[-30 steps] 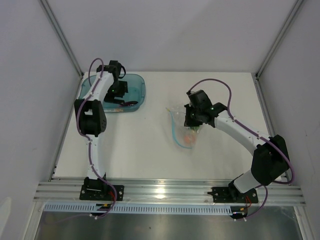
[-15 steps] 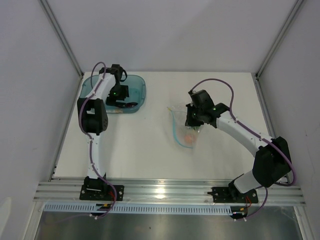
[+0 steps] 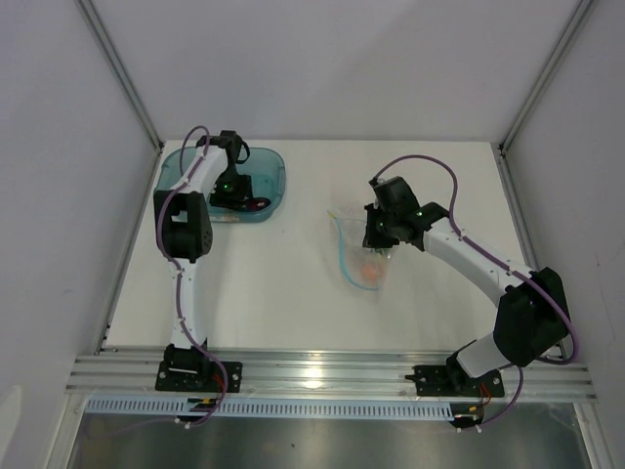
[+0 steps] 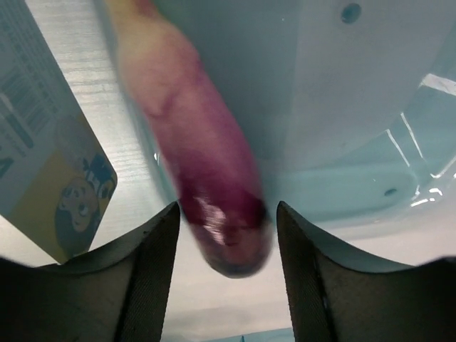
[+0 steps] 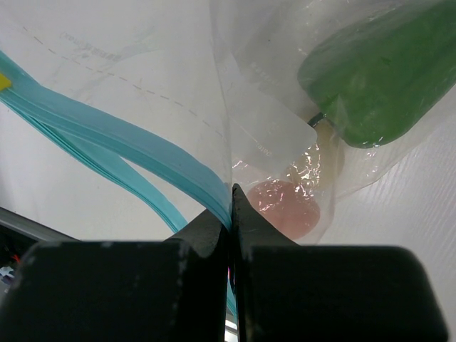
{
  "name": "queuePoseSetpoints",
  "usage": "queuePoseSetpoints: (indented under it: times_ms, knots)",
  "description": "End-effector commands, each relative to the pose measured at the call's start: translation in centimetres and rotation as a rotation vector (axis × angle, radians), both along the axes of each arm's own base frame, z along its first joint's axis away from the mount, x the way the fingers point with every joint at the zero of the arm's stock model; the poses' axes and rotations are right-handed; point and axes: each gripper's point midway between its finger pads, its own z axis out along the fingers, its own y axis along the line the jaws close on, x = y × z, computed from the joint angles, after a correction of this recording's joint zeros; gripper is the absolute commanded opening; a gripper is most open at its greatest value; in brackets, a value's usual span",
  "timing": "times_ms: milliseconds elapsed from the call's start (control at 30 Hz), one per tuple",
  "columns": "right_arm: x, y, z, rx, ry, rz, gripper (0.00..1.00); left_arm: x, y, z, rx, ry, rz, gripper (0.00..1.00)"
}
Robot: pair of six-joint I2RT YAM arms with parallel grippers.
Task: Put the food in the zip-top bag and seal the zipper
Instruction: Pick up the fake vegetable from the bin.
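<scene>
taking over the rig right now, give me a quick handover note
Left gripper: open, down in the tub, jaws either side of the eggplant, not closed on it.
Right gripper: shut on the bag's blue zipper edge; the zipper is open.
Done: pepper and one pink ball are in the bag.
Left: grasp the eggplant, carry it to the bag, then seal the zipper. I can't place the other ball from these views, so check for it first.
</scene>
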Motion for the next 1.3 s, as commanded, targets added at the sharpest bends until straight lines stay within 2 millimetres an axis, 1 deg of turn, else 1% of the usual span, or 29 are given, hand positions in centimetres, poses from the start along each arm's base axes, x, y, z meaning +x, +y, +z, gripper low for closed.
queuePoseSetpoints:
  times_ms: [0,33,67,133,167,233,267,333,367,433,467,500,633,667,733,767,833,867,933,967,1000,1033,1067,1100,1133,1167,1200,1233,1267]
  knots:
    - [0.5,0.1,1.4,0.029,-0.05,0.001,0.0,-0.5,0.2,-0.6,-0.007,0.022,0.027,0.57]
    - [0.5,0.1,1.3,0.027,-0.05,0.001,0.0,-0.8,0.3,-0.9,-0.004,0.03,0.028,0.55]
    - [0.6,0.0,1.4,0.026,-0.05,-0.002,0.0,-0.8,0.3,-1.0,-0.003,0.028,0.026,0.49]
    - [0.6,0.0,1.5,0.025,-0.053,-0.001,0.0,-1.2,0.4,-1.6,0.004,0.046,0.025,0.44]
    - [0.6,0.0,1.5,0.023,-0.054,-0.004,0.0,-1.3,0.4,-1.6,0.005,0.046,0.025,0.37]
    - [0.7,-0.2,1.7,0.022,-0.058,-0.009,0.0,-1.4,0.5,-1.6,0.013,0.047,0.023,0.31]
    - [0.6,-0.2,1.6,0.02,-0.058,-0.009,0.0,-1.2,0.4,-1.5,0.009,0.035,0.021,0.24]
    - [0.7,-0.3,1.5,0.016,-0.055,-0.011,0.0,-1.2,0.3,-1.3,-0.001,0.021,0.013,0.17]
    - [0.7,-0.3,1.6,0.015,-0.054,-0.011,0.0,-1.1,0.2,-1.0,-0.006,0.012,0.008,0.1]
    - [0.8,-0.3,1.9,0.017,-0.061,-0.013,0.0,-1.0,0.1,-0.2,-0.008,-0.007,-0.008,0.02]
    - [0.7,-0.4,2.0,0.015,-0.06,-0.014,0.0,-0.9,0.1,0.2,-0.005,-0.015,-0.009,0.01]
    - [0.9,-0.5,2.2,0.012,-0.068,-0.017,0.0,-0.9,0.1,1.1,-0.003,-0.033,-0.016,0.01]
    - [1.1,-0.8,2.7,0.009,-0.079,-0.028,0.0,-0.7,0.3,3.5,0.021,-0.085,-0.039,0.01]
    - [1.1,-0.9,2.7,0.01,-0.078,-0.028,0.0,-0.8,0.2,4.8,0.027,-0.111,-0.045,0.01]
    - [1.2,-0.9,2.7,0.011,-0.076,-0.033,0.0,-0.8,0.3,6.5,0.049,-0.15,-0.063,0.0]
    - [1.3,-0.9,2.9,0.012,-0.077,-0.033,0.0,-0.8,0.0,8.2,0.05,-0.189,-0.078,0.01]
    - [1.4,-1.0,3.2,0.011,-0.084,-0.04,0.0,-0.8,-0.4,9.9,0.051,-0.232,-0.115,0.01]
    - [1.3,-1.0,3.3,0.013,-0.087,-0.041,0.0,-1.1,-1.0,11.7,0.049,-0.27,-0.134,0.01]
    - [1.3,-1.3,3.8,0.017,-0.101,-0.051,0.0,-1.6,-1.5,13.4,0.066,-0.309,-0.165,0.0]
    - [1.3,-1.4,4.0,0.017,-0.106,-0.053,0.0,-2.0,-2.3,14.2,0.074,-0.328,-0.188,0.01]
    - [1.2,-1.5,4.0,0.017,-0.106,-0.057,0.0,-2.5,-2.6,16.1,0.082,-0.371,-0.208,0.01]
    - [1.1,-1.7,4.3,0.021,-0.112,-0.06,0.0,-2.7,-2.9,17.2,0.095,-0.401,-0.225,0.0]
    - [1.1,-1.8,4.3,0.022,-0.113,-0.064,0.0,-3.0,-3.9,18.0,0.096,-0.429,-0.256,0.0]
    - [1.0,-1.8,4.3,0.023,-0.113,-0.064,0.0,-3.8,-4.2,19.6,0.099,-0.47,-0.282,0.01]
    - [1.0,-2.0,4.5,0.025,-0.118,-0.067,0.0,-4.3,-4.7,20.4,0.095,-0.493,-0.302,0.01]
    - [1.0,-2.1,4.7,0.029,-0.121,-0.074,0.0,-4.5,-5.8,20.9,0.073,-0.531,-0.333,0.01]
    - [1.0,-2.2,4.7,0.031,-0.124,-0.077,0.0,-5.6,-6.2,21.7,0.071,-0.565,-0.38,0.01]
    - [1.1,-2.3,5.0,0.036,-0.129,-0.082,0.0,-5.9,-7.4,22.9,0.061,-0.62,-0.423,0.01]
    - [1.1,-2.3,5.1,0.04,-0.132,-0.082,0.0,-6.6,-8.0,22.5,0.046,-0.627,-0.458,0.01]
